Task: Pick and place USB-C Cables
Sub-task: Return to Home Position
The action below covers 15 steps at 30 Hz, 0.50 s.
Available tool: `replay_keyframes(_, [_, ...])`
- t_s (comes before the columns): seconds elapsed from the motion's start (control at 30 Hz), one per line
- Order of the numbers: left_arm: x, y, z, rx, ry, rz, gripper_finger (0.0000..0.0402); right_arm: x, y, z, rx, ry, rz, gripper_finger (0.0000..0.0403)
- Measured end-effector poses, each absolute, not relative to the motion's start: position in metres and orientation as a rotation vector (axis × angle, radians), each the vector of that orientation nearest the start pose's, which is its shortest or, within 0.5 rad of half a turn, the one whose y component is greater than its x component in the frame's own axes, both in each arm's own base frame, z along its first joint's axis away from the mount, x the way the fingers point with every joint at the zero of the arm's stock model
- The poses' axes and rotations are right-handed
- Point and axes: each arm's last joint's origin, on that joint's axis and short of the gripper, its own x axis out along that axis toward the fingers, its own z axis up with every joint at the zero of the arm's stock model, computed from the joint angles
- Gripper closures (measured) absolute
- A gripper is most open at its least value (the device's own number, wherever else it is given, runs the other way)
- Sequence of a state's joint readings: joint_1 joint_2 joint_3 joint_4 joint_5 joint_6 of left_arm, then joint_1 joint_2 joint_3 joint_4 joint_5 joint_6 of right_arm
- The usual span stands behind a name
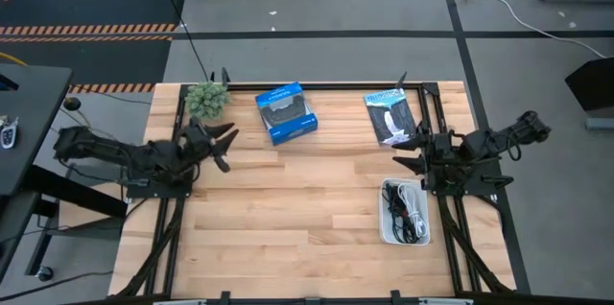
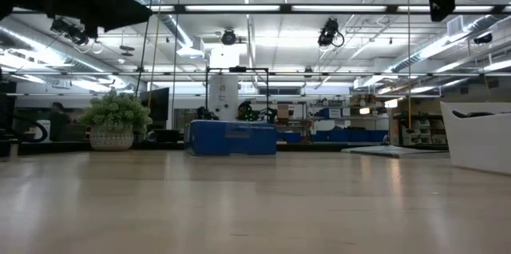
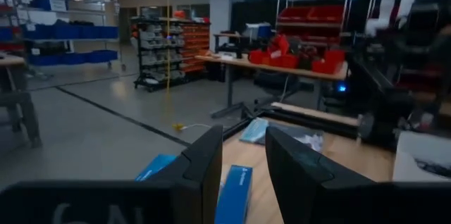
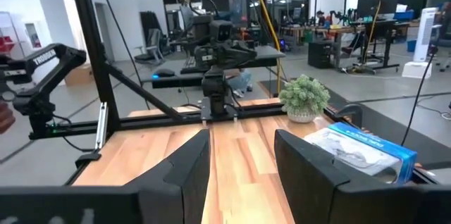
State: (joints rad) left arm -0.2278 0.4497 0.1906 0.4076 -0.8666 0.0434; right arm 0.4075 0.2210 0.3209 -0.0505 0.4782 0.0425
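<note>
Several bundled USB-C cables (image 1: 403, 211), white and black ones among them, lie in a white tray (image 1: 386, 233) at the table's right. I cannot tell the single bundles apart. My left gripper (image 1: 221, 144) hovers open and empty at the table's left, near the plant; it also shows in the left wrist view (image 3: 243, 134). My right gripper (image 1: 407, 158) hovers open and empty just on the far side of the tray, near the flat packet; it also shows in the right wrist view (image 4: 243, 139). Both are raised above the table.
A blue box (image 1: 286, 113) lies at the far middle, and a black-and-white flat packet (image 1: 390, 116) at the far right. A small potted plant (image 1: 206, 99) stands at the far left. Bare wood stretches across the table's middle and near side. Black frame rails run along both sides.
</note>
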Motion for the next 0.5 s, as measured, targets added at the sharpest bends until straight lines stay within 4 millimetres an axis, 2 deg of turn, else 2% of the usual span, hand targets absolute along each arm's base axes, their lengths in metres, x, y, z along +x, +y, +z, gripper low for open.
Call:
replay_keyframes(0.2, [0.115,0.004,0.223,-0.091,-0.159,0.613,0.0285,0.084,0.019,0.239,0.08,-0.085,-0.098,0.0238])
replay_keyframes(0.5, [0.102,0.013,0.222,-0.142,-0.173,0.662,0.0285,0.075,0.015,0.228,0.084,-0.129,-0.098,0.0238])
